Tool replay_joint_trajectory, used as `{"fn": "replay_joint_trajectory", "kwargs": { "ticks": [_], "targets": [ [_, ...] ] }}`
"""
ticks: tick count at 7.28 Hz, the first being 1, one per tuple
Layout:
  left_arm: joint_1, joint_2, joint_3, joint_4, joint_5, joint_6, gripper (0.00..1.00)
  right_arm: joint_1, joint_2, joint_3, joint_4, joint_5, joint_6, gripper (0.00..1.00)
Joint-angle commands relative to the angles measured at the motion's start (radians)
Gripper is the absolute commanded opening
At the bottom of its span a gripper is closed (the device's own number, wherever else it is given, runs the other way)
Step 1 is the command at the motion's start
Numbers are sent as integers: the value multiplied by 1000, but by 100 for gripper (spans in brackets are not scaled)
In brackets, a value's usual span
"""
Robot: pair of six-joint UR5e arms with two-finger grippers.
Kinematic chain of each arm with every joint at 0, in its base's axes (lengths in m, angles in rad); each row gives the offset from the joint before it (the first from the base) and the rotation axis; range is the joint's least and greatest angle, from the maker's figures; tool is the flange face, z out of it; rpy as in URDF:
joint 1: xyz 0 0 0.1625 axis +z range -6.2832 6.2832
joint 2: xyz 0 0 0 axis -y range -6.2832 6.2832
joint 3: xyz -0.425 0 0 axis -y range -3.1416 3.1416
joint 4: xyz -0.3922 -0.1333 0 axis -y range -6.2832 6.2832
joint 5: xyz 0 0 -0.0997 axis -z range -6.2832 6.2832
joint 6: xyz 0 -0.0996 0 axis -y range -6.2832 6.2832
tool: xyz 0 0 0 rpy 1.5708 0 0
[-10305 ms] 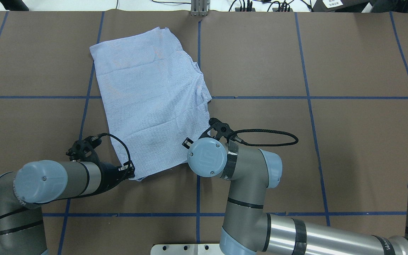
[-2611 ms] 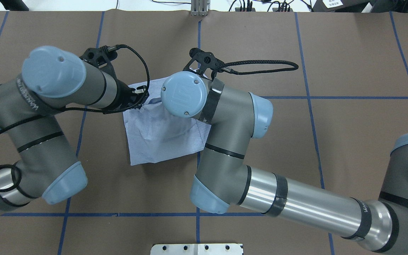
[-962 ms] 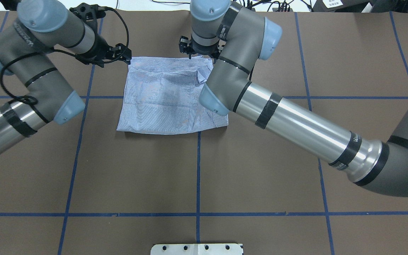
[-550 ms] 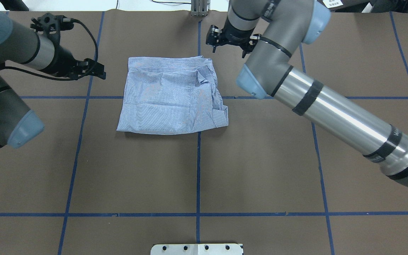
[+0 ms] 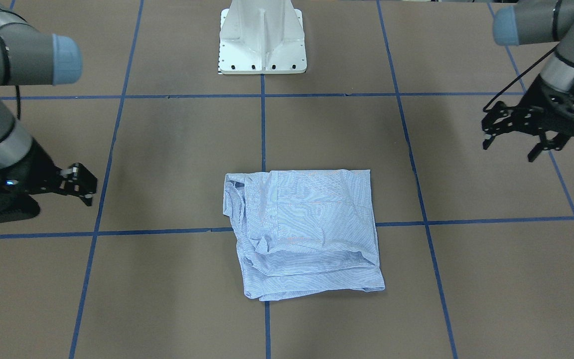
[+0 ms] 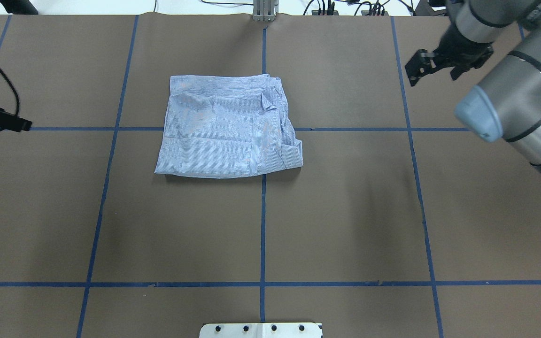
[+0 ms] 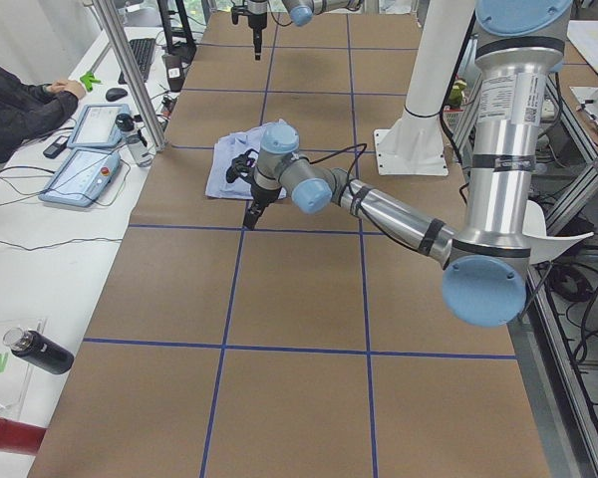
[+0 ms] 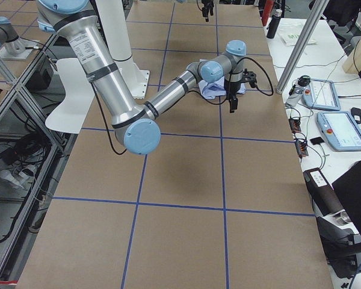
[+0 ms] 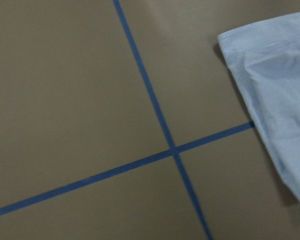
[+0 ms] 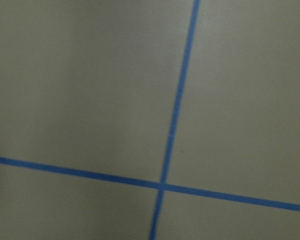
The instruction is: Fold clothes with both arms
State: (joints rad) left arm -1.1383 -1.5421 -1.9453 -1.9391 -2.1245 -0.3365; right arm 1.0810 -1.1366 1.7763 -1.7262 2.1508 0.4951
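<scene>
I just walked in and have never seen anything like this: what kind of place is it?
Probably a robotics research lab. A left arm and right arm reach over a table marked with a blue tape grid, and a person sits beside control pendants.

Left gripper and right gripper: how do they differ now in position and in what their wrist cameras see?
The left gripper hangs nearer the base; the right gripper is farther out over the table. The left gripper's wrist view catches an edge of the shirt; the right gripper's shows only table and tape. Both are open, empty and clear of the shirt.
</scene>
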Motion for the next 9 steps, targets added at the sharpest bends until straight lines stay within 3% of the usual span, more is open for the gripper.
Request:
{"fn": "replay_joint_trajectory", "kwargs": {
  "ticks": [1,2,4,5,6,7,9],
  "targets": [
    [-209,185,5,0,-134,247,100,159,-220,90,-36,81,-293,100],
    [-272,250,9,-1,-168,237,100,248,-304,86,-38,90,-437,100],
    [-338,275,60,-4,-183,247,100,383,-461,87,-30,98,-626,100],
    [-375,280,66,29,-213,246,100,423,-495,86,-30,122,-653,100],
    [-379,261,72,154,-291,248,100,436,-508,89,-30,145,-655,100],
    [-380,258,60,248,-290,251,100,436,-508,88,-29,147,-653,100],
    [-382,273,71,276,-292,371,100,439,-511,88,-29,147,-652,100]
  ]
}}
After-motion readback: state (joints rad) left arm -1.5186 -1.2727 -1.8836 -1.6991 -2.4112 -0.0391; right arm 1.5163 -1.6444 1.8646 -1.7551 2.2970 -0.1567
